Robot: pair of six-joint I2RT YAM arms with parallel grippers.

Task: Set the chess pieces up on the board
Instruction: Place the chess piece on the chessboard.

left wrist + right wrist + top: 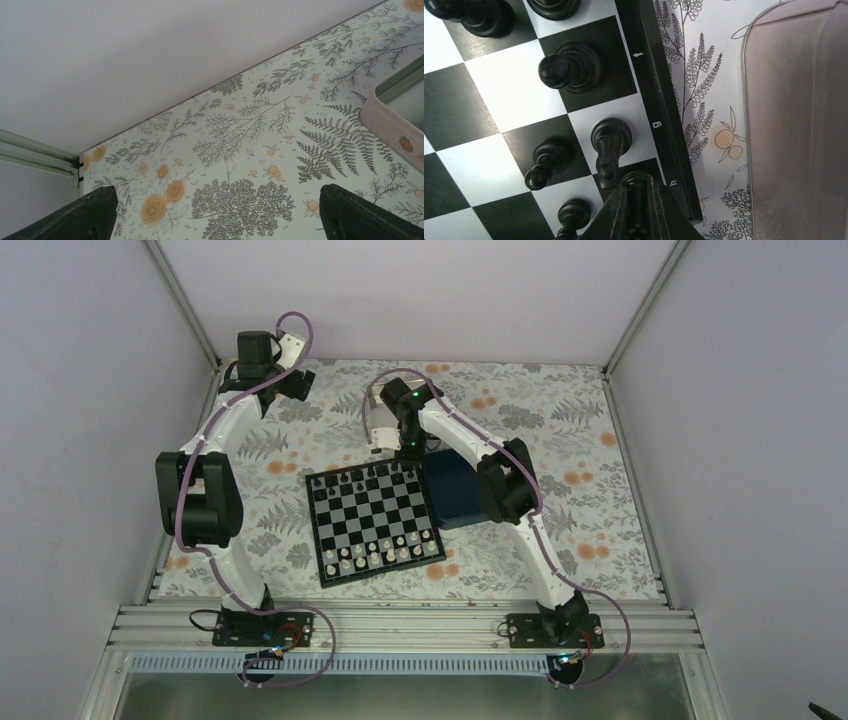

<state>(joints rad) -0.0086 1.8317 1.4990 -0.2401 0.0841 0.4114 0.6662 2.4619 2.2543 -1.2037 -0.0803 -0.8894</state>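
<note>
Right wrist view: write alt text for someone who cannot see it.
The right hand is shut on a black chess piece at the corner of the board by the letter h. A knight and more black men stand on nearby squares. Right of the board lie a floral cloth and a shiny tin.

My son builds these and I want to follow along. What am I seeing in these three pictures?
A left arm and a right arm, both white, are bolted at the near edge of a table with a flowered cover. One picture looks down from above; the others come from a camera on each wrist. On the table lie a black-and-silver chessboard carrying black pieces and cream pieces, and a navy blue square box beside it. The left hand hangs open over the cover, holding nothing. The right hand is shut on a tiny black chess piece at the board's corner marked h; a shiny metal tin sits past that edge.
</note>
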